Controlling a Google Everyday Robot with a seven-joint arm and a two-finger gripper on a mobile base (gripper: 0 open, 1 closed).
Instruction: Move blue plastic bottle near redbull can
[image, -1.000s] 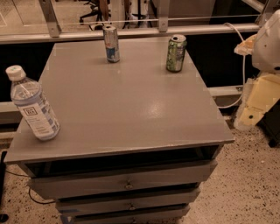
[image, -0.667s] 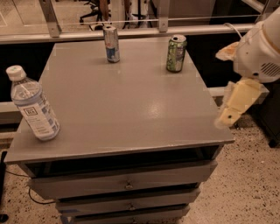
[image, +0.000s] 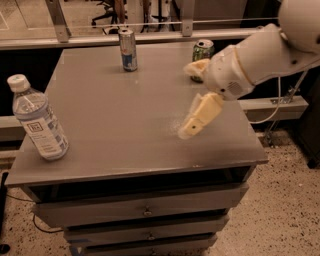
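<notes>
Green-and-white can at the far right of the matte grey cabinet top is half hidden behind one cream finger; the smooth white arm is cut off at the right edge; the gripper hovers over the top's right half, spread wide and empty; the clear, white-capped blue plastic bottle stands at the near left corner; the slim metallic redbull can stands at the far edge, well apart.

The cream two-finger gripper hangs over the right half of the grey tabletop, fingers spread. The upper finger hides the lower part of the wide green-and-white can behind it. The white arm right of the fingers is cut off by the top and right edges. Far left of the fingers, the label print on the clear plastic water bottle is too small to read.
</notes>
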